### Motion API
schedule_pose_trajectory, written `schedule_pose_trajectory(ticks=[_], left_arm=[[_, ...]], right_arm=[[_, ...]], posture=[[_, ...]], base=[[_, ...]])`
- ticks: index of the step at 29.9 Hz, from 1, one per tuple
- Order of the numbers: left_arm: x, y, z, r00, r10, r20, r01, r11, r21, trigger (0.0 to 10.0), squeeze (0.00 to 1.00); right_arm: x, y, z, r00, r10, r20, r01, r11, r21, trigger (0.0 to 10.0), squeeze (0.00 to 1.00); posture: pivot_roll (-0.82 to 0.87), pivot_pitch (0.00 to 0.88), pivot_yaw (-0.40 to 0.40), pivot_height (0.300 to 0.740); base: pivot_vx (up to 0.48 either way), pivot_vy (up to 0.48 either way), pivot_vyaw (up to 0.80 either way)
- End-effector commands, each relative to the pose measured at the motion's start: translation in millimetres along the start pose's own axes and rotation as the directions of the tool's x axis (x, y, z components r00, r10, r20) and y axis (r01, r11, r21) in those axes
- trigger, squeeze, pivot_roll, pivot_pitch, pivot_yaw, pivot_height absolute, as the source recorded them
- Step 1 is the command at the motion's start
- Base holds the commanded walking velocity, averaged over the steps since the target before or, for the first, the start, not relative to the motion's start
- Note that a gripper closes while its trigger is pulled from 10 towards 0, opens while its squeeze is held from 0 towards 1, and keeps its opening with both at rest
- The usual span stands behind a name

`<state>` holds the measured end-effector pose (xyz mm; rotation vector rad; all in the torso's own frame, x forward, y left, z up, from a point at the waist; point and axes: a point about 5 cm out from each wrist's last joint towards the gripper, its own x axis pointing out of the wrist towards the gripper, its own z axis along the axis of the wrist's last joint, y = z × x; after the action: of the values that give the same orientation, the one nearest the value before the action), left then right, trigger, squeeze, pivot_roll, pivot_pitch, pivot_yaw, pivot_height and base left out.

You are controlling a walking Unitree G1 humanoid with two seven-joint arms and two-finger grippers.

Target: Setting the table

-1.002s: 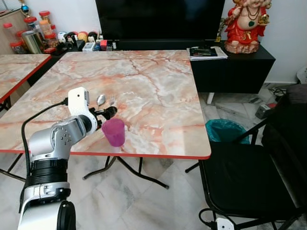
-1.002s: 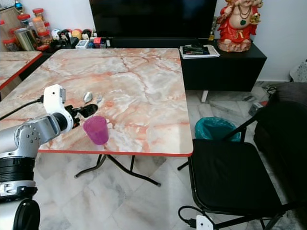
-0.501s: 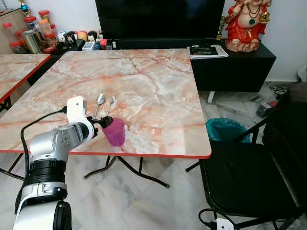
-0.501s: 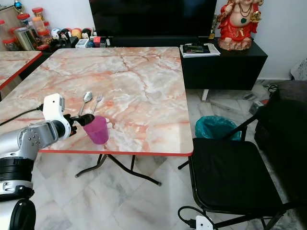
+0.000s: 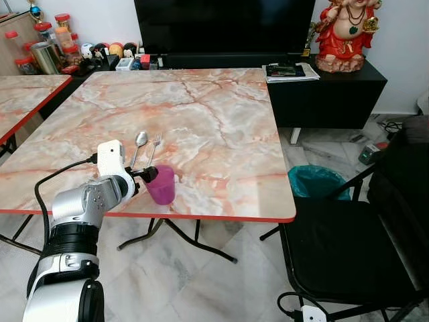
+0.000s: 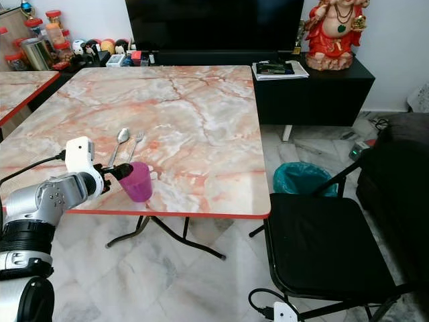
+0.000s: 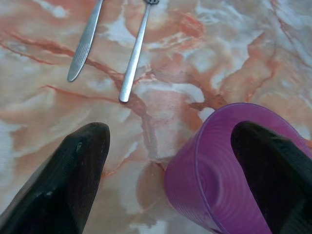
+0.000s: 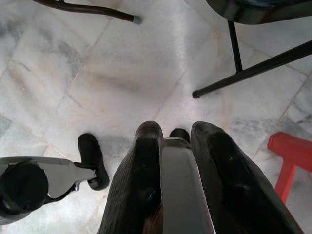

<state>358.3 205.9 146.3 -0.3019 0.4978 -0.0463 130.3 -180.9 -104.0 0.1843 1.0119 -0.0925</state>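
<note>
**Ana:** Left wrist view first. What is the left gripper [image 5: 149, 174] doing?

**Ben:** It sits low over the table [image 5: 221, 121], right at the purple cup [image 5: 161, 185]. Its fingers [image 7: 73, 170] are spread wide. One is down inside the cup and the other is outside, over bare marble and clear of the cup's wall. So the claw is open, with one side of the rim between the two fingers and nothing clamped.

**Ana:** And where is the cup itself?

**Ben:** It stands upright on the marble near the red front edge, toward the robot's left. It is just nearer than the handle ends of the spoon [image 5: 139, 144] and fork [image 5: 155, 144].

**Ana:** How do those two lie?

**Ben:** They lie side by side and apart, spoon on the left and fork on the right. Their heads point away from the robot. Neither touches the cup.

**Ana:** What about the right gripper [image 8: 170, 131]?

**Ben:** It hangs over the tiled floor [image 8: 122, 73], near black chair legs. It is nearly closed, with a narrow gap between its fingers.

**Ana:** What else is around?

**Ben:** A black chair [image 5: 335, 248] stands at the table's right corner, with a teal bin [image 5: 315, 182] behind it. A dark TV [image 5: 224, 27] is at the far side, and a red statue [image 5: 348, 33] stands on a black cabinet. A second marble table [image 5: 27, 94] is on the left.
</note>
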Motion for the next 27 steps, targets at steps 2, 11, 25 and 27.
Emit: schedule_pose_trajectory(ticks=[2,11,25,27], left_arm=[[2.8,0.4,3.3,0.999,0.027,0.020,-0.027,1.000,0.001,10.0,0.00],[3.0,0.6,6.9,0.998,0.050,0.036,-0.050,0.999,0.008,4.7,0.00],[2.5,-1.4,6.9,0.999,0.039,0.035,-0.039,0.999,0.012,0.2,0.00],[2.3,-1.5,5.6,0.999,0.037,0.031,-0.038,0.999,0.014,0.1,0.00]], right_arm=[[0.4,1.6,1.1,1.000,-0.002,0.008,0.002,1.000,0.015,10.0,0.00],[0.5,1.0,1.6,1.000,-0.006,0.008,0.006,1.000,0.011,10.0,0.00],[0.6,1.5,1.5,1.000,-0.006,0.008,0.006,1.000,0.011,10.0,0.00],[0.5,1.7,1.3,1.000,-0.006,0.007,0.006,1.000,0.012,10.0,0.00]], posture=[[-0.03,0.000,0.060,0.740],[-0.03,0.000,0.059,0.740],[-0.03,0.000,0.060,0.740],[-0.03,0.000,0.061,0.740]], base=[[0.000,0.000,0.00],[0.000,0.000,0.00],[0.000,0.000,0.00],[0.000,0.000,0.00]])
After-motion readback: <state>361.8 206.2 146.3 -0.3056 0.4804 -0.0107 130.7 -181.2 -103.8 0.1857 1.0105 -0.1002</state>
